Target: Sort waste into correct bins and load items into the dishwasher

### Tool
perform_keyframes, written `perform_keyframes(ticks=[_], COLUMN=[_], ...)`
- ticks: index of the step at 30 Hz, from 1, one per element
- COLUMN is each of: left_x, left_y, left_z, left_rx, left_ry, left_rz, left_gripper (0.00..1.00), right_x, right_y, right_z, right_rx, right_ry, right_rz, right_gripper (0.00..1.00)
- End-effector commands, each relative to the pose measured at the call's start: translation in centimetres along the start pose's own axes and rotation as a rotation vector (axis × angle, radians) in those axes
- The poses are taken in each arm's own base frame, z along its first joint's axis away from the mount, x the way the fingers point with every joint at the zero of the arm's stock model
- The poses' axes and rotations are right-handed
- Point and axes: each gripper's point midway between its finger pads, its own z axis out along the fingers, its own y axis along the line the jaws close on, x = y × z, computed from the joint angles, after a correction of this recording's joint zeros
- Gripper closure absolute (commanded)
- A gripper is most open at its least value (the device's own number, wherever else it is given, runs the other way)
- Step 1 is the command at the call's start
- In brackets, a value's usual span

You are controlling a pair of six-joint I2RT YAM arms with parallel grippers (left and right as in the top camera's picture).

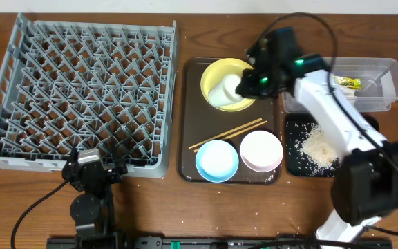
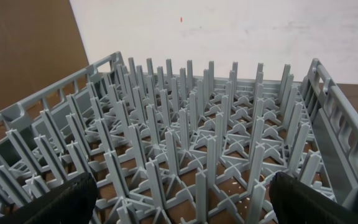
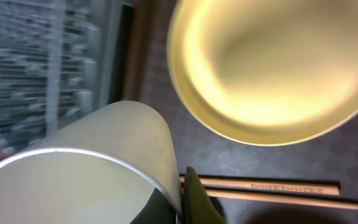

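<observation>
My right gripper [image 1: 254,81] is shut on the rim of the small white cup [image 1: 224,90] and holds it over the yellow plate [image 1: 216,72] on the dark-brown tray. In the right wrist view the cup [image 3: 92,168] fills the lower left, pinched by the fingers [image 3: 182,199], with the plate [image 3: 272,68] and the chopsticks [image 3: 272,190] below. The chopsticks [image 1: 228,134], the light-blue bowl [image 1: 217,160] and the white bowl [image 1: 261,151] lie on the tray. My left gripper [image 1: 95,173] is open and empty at the near edge of the grey dish rack [image 1: 81,90], whose pegs [image 2: 191,137] it faces.
The dark-brown serving tray [image 1: 185,138] lies between the rack and the bins. The clear tub [image 1: 385,76] at the right holds the yellow-green wrapper [image 1: 346,81]. The black tray [image 1: 292,162] in front of it holds rice crumbs [image 1: 319,149]. I cannot make out the napkin.
</observation>
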Motion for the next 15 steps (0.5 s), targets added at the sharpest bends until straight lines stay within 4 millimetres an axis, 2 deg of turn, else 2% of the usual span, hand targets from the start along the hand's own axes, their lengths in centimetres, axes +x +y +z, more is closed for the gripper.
perform_keyframes(ticks=[1,7,15], left_x=[1.7,1.0,-3.8], left_y=[-0.2,-1.2,-3.3], left_z=[0.2,0.1,-0.2], left_rx=[0.013,0.068,0.195], left_ry=[0.038,0.034,0.072], left_rz=[0.009,-0.255,-0.361], left_gripper=[0.11,0.10,0.10], right_x=[0.0,-0.3,-0.4], right_y=[2.5,2.0,3.4], right_z=[-1.4,-1.7,-1.7], right_rx=[-0.180,-0.181,-0.244], right_ry=[0.016,0.005,0.004], right_rz=[-0.068,-0.059,-0.088], right_gripper=[0.99,0.99,0.99])
